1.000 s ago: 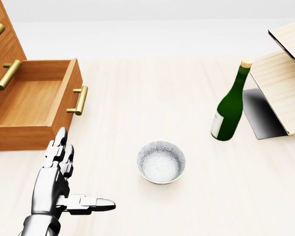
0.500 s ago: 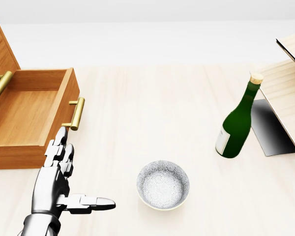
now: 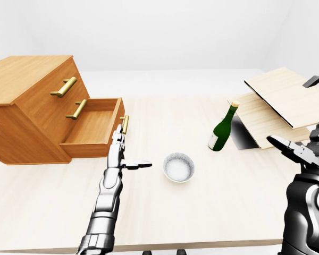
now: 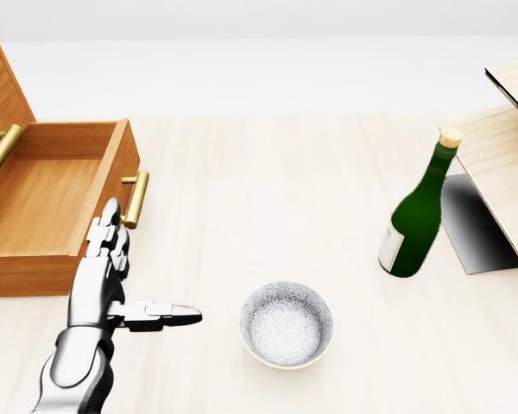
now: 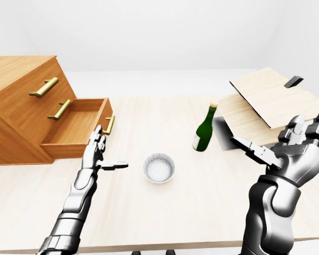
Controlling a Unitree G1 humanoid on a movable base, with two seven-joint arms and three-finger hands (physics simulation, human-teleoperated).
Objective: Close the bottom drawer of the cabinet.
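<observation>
A wooden cabinet (image 3: 21, 114) stands at the left of the table. Its bottom drawer (image 4: 119, 177) is pulled out and empty, with a brass handle (image 4: 135, 199) on its front panel. My left hand (image 4: 142, 274) is open just below that handle; its fingertips (image 4: 110, 210) point up at the drawer's front corner, apart from the handle, and the thumb sticks out to the right. My right hand (image 5: 284, 139) is open and raised at the far right, holding nothing.
A white patterned bowl (image 4: 286, 324) sits right of my left hand. A green bottle (image 4: 417, 210) stands upright further right, beside a tilted stack of light wooden boards (image 3: 279, 103). The table's near edge (image 3: 202, 245) runs along the bottom.
The camera shifted first, sliding the whole scene down in the head view. Since then my left hand has moved up, its fingertips closer to the drawer's handle.
</observation>
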